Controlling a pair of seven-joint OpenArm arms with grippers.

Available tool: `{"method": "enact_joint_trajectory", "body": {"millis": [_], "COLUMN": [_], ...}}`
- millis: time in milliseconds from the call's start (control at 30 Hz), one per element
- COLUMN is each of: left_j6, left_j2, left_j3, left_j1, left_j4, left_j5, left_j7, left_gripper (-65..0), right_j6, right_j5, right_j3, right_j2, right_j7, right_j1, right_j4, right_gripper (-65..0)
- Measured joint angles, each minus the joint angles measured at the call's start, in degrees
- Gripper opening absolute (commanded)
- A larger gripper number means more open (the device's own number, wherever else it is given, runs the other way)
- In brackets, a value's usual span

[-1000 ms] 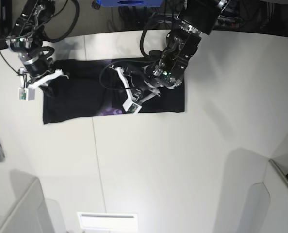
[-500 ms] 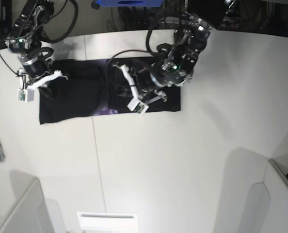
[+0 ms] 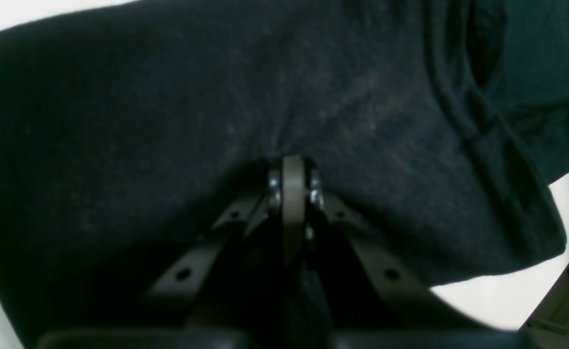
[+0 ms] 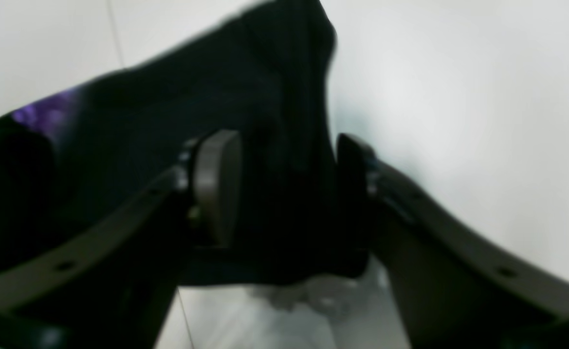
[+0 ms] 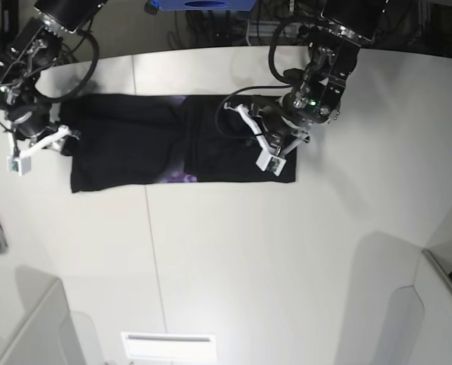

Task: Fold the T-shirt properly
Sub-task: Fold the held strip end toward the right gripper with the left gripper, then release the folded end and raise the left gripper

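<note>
Two grippers are seen at opposite ends of the T-shirt (image 5: 176, 141), which is spread as a long black band near the table's (image 5: 233, 258) far edge. Closest to the lens, the left gripper (image 3: 292, 194) is shut and empty above the dark cloth (image 3: 284, 97). The right gripper (image 4: 284, 194) is held with its fingers (image 4: 214, 184) apart above a bunched fold, a purple print (image 4: 46, 109) being glimpsed beyond. That fold is not squeezed.

Both grippers moved apart (outward).
</note>
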State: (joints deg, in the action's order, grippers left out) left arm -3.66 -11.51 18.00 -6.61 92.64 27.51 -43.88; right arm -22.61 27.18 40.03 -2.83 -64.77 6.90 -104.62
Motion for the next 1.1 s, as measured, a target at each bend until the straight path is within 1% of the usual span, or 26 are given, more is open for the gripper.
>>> {"method": "enact_joint_trajectory", "body": {"millis": [33,133,200,267,300,333,400,500,600,700,733,767,800,867,933,1000,1067,1100], "left_j6": [0.0,0.02,0.07,0.61,0.74,0.74,1.33,1.14,1.16,1.07,0.48,-1.09,-3.06,-9.11,-13.53,-18.51,-23.12,-24.59], "left_j2": [-0.66,-1.9,-2.36,-2.62,-2.82,-2.93,-2.84,-2.56,-2.36,-1.14,-0.83,-0.61,-0.24,-0.04,1.07,2.14,2.14,1.97], "left_j3": [-0.35,-2.45,-4.2,-6.16,-7.04,-7.89,-9.38,-11.78,-13.73,-17.33,-18.78,-20.31,-22.43,-27.69,-34.47,-41.64,-47.23,-49.92], "left_j1": [-0.24,-1.33,-1.92,-2.73,-3.1,-3.28,-3.39,-3.52,-4.17,-5.49,-6.01,-6.62,-7.21,-8.87,-10.43,-11.45,-12.02,-12.2], "left_j4": [0.28,1.36,2.34,3.67,4.57,5.42,6.91,10.8,14.71,17.44,17.68,17.66,17.53,17.27,17.25,17.11,16.83,16.65], "left_j5": [0.0,0.17,0.13,-0.46,-0.81,-1.7,-1.88,-1.75,-1.77,-1.68,-1.73,-1.75,-1.77,-1.46,-1.86,-2.71,-2.58,-2.62], "left_j7": [0.02,-0.07,-0.7,-1.73,-2.23,-3.32,-3.52,-3.34,-3.56,-3.37,-3.26,-3.3,-3.48,-3.45,-3.48,-3.5,-3.45,-3.5], "left_gripper": [-65.0,-65.0,-65.0,-65.0,-65.0,-65.0,-65.0,-65.0,-65.0,-65.0,-65.0,-65.0,-65.0,-65.0,-65.0,-65.0,-65.0,-65.0], "right_j6": [0.0,-0.11,-1.11,-3.89,-5.62,-6.8,-8.57,-11.74,-16.72,-17.0,-17.03,-17.03,-17.0,-17.09,-17.07,-17.09,-17.14,-17.14], "right_j5": [0.44,0.68,0.63,0.66,0.72,0.81,0.61,0.7,0.66,0.66,0.74,1.57,3.91,9.07,13.64,15.3,15.72,15.21], "right_j3": [-0.02,-0.07,-0.07,-0.13,-0.17,-0.17,-0.15,0.39,0.37,0.39,0.42,0.55,0.63,0.55,0.48,0.48,0.52,0.52], "right_j2": [0.04,0.07,0.52,0.98,1.14,1.18,1.27,1.22,1.29,1.29,1.46,1.75,1.9,2.23,2.4,2.34,2.21,2.21], "right_j7": [-0.7,-2.82,-2.97,-3.26,-4.37,-5.49,-7.52,-9.55,-11.93,-13.57,-14.01,-14.4,-14.88,-15.96,-15.87,-15.87,-15.91,-15.96], "right_j1": [-0.02,0.04,0.0,0.02,-0.2,-0.35,-1.03,-3.48,-5.27,-5.42,-5.4,-5.4,-5.29,-5.25,-5.27,-5.4,-6.12,-6.8], "right_j4": [0.0,-0.02,0.02,0.02,0.04,0.09,0.15,3.82,7.98,9.46,9.46,9.46,9.46,9.51,9.51,9.55,12.17,14.01], "right_gripper": [-26.7,-26.3,-26.3,-26.3,-26.3,-26.3,-26.3,-26.3,-26.6,-26.6,-26.6,-26.6,-26.7,-26.7,-26.7,-26.7,-26.7,-26.7]}}
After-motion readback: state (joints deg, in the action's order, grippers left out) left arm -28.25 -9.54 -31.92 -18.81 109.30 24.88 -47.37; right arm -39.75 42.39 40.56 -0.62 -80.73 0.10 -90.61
